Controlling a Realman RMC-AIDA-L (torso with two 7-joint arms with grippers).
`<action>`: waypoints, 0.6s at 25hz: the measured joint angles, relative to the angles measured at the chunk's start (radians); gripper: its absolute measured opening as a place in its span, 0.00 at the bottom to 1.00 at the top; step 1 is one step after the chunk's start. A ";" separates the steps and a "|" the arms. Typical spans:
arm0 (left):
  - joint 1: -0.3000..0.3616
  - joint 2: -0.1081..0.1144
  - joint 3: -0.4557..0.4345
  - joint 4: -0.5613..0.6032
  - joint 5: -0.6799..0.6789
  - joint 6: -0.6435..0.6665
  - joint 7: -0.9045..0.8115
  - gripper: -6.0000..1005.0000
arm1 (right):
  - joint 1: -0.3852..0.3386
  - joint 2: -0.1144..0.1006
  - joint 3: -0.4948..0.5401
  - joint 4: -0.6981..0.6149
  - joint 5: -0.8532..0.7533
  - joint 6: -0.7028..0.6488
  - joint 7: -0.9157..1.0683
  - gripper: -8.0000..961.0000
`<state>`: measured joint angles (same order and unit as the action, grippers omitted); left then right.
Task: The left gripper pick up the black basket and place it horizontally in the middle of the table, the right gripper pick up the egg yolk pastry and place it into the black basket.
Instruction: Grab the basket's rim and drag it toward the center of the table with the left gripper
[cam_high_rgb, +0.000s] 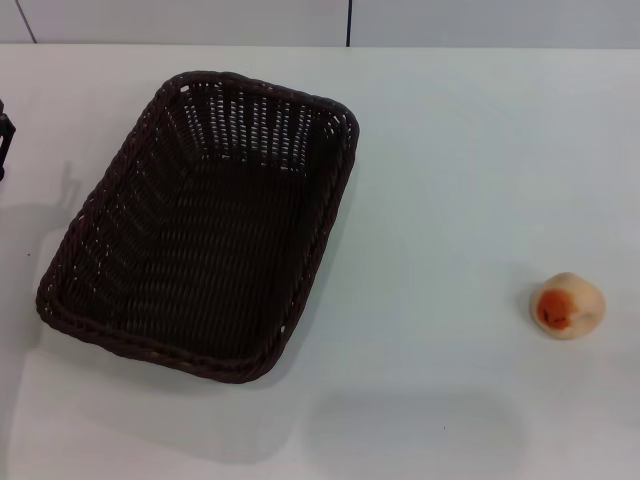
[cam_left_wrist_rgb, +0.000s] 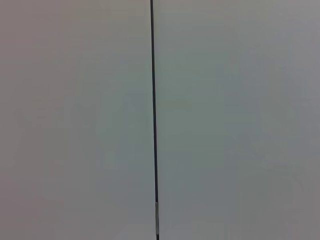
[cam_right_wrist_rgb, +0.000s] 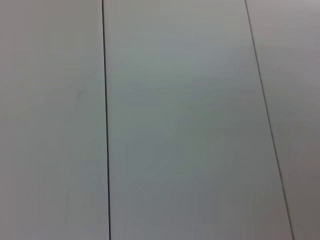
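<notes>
Wicker black basket (cam_high_rgb: 200, 230), egg yolk pastry (cam_high_rgb: 567, 305) apart

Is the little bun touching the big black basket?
Apart. The head view shows the egg yolk pastry on the robot's right, with a wide stretch of bare white table between it and the black basket.

Bright, even overhead light; soft faint shadows on the table (cam_high_rgb: 450, 180); no glare, mild softness.
</notes>
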<state>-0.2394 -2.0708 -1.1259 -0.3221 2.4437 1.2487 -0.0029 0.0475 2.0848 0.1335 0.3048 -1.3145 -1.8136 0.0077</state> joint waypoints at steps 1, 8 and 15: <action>0.000 0.000 0.000 0.000 0.000 0.000 0.000 0.80 | 0.000 0.000 0.000 0.000 0.000 -0.001 0.000 0.81; 0.003 0.001 -0.002 0.000 0.000 0.009 0.003 0.80 | -0.007 0.002 0.000 0.002 0.000 -0.013 0.000 0.81; 0.007 0.002 -0.002 0.000 0.000 0.014 0.004 0.80 | -0.009 0.003 0.000 0.004 0.000 -0.018 0.000 0.81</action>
<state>-0.2320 -2.0686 -1.1276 -0.3220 2.4436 1.2624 0.0009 0.0387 2.0879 0.1334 0.3084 -1.3145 -1.8314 0.0077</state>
